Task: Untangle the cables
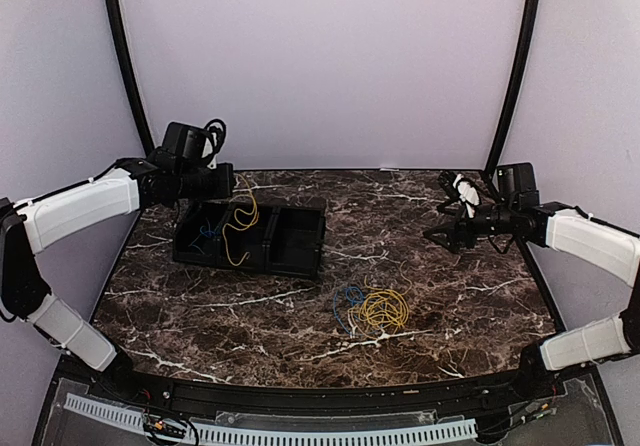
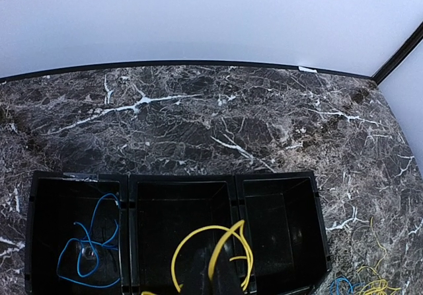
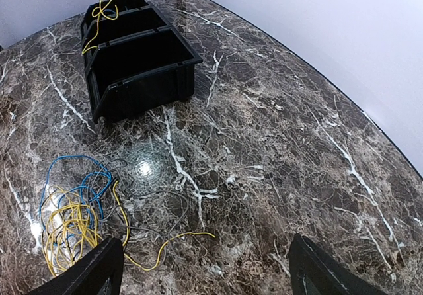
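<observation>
My left gripper (image 1: 226,182) is shut on a yellow cable (image 1: 240,228) and holds it hanging over the middle compartment of a black bin (image 1: 300,241). In the left wrist view the yellow cable (image 2: 221,239) loops up from between my closed fingers (image 2: 211,278). A blue cable (image 2: 86,249) lies in the bin's left compartment. A tangled pile lies on the table: yellow coil (image 1: 385,309), blue cable (image 1: 347,301), and thin black cable (image 3: 165,202) around them. My right gripper (image 1: 450,216) is open and empty, held above the table right of the pile (image 3: 69,219).
The black bin (image 2: 231,189) has three compartments side by side; its right one holds nothing. The marble table (image 1: 450,286) ends at a white back wall. Black frame posts (image 1: 515,66) rise at both rear corners.
</observation>
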Controlling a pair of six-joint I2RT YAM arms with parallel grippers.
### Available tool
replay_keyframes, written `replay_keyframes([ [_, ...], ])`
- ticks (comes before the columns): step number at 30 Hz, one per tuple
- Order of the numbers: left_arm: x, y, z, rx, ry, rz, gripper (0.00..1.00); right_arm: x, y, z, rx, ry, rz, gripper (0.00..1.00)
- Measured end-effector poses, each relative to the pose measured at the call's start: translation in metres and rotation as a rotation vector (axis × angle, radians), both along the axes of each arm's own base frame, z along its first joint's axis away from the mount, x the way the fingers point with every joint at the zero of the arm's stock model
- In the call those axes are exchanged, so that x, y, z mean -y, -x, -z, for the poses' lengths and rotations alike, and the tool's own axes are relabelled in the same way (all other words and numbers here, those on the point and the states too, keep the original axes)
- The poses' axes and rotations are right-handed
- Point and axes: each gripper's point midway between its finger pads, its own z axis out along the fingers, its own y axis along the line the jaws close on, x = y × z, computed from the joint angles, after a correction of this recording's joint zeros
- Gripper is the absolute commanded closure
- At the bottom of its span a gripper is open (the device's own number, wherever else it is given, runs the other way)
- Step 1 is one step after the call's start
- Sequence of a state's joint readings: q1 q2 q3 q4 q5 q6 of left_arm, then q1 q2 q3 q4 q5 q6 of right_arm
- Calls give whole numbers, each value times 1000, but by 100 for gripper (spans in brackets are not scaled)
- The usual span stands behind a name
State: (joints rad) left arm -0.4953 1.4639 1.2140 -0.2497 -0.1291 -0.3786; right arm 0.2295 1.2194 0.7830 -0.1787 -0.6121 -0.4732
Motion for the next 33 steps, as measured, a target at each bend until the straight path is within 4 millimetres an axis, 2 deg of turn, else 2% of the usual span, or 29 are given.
replay_keyframes([
  [5, 2, -3, 22, -24, -10, 7, 100, 0, 0, 0, 3, 2, -2, 12],
  [9, 9, -5, 26, -29, -4, 43, 100, 0, 0, 0, 3, 2, -3, 12],
  [12, 13, -10, 10, 6, 1, 57, 100, 0, 0, 1, 1, 3, -3, 12],
  [16, 15, -22, -26, 106, 0, 61, 100, 0, 0, 3, 1, 9, -7, 12],
  [19, 14, -25, -30, 137, -10, 59, 100, 1, 0, 5, 3, 17, -9, 13],
  [21, 13, -24, -21, 132, -21, 59, 100, 1, 1, 7, 5, 22, -10, 13],
  [27, 5, -12, 26, 42, -61, 53, 100, 1, 0, 11, 6, 33, -18, 12],
  [33, 0, -6, 43, -4, -68, 28, 100, 1, 0, 13, 3, 40, -22, 13],
])
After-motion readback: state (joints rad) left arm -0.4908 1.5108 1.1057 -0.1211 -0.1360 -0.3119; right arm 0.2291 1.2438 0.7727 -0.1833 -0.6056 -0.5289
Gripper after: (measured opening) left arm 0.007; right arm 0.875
